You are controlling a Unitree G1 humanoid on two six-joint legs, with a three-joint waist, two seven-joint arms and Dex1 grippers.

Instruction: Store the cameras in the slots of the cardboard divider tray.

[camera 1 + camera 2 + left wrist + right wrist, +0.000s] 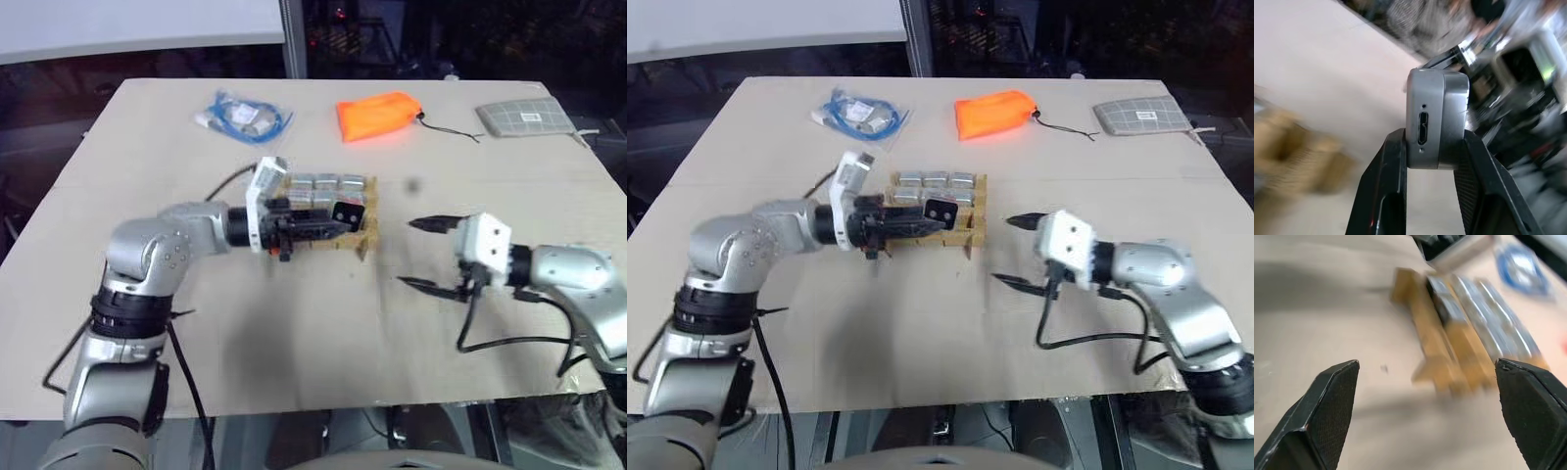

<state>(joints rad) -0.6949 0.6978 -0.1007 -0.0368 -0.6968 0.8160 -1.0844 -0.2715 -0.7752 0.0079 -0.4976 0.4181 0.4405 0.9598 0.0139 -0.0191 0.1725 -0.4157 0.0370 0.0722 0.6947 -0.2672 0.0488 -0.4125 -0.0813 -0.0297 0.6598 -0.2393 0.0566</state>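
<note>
Beige tabletop (pixel 294 343) against a dark background, with a blue cable bundle in a bag (pixel 240 115), an orange pouch (pixel 377 115) and a grey checked pouch (pixel 527 117) along the far edge. The cardboard divider tray (pixel 365 235) sits mid-table, silver-grey cameras (pixel 328 184) filling its far slots. Left gripper (pixel 328 227) reaches over the tray from the left, fingers closed on a camera (pixel 1437 117) that shows a side port in the wrist view, held over the tray's near row. Right gripper (pixel 426 255) sits just right of the tray, fingers (pixel 1332 401) wide open and empty, pointing toward the tray.
</note>
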